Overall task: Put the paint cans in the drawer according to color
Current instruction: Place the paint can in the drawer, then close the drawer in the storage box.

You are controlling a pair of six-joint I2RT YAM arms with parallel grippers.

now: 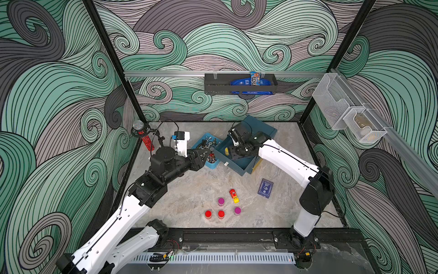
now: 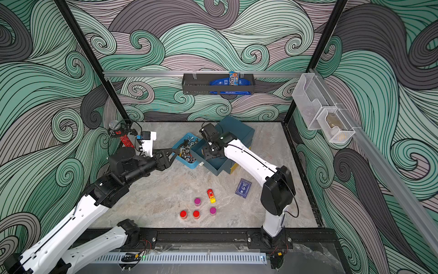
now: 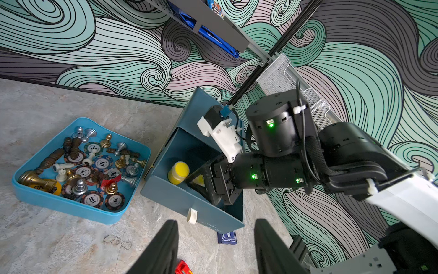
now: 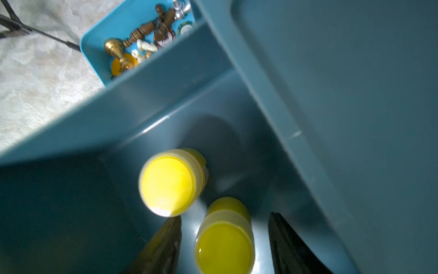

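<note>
The teal drawer [image 1: 237, 166] is pulled out of its boxy unit [image 1: 260, 129] at the back of the table. Two yellow paint cans [image 4: 169, 182] [image 4: 225, 244] stand inside it. My right gripper [image 4: 225, 217] reaches down into the drawer, open, its fingers on either side of the nearer yellow can with a gap on each side. Two red cans [image 1: 208, 214] [image 1: 221, 214] and two magenta cans [image 1: 221, 201] [image 1: 237, 210] stand on the table near the front. My left gripper [image 3: 215, 246] hovers open and empty high above the table, well to the left of the drawer's white pull tab [image 3: 192, 215].
A light blue tray [image 3: 71, 206] of chess pieces and poker chips sits just left of the drawer. A red-and-yellow toy car [image 1: 234, 196] and a blue card deck [image 1: 265, 188] lie mid-table. A microphone [image 1: 142, 135] stands at the back left.
</note>
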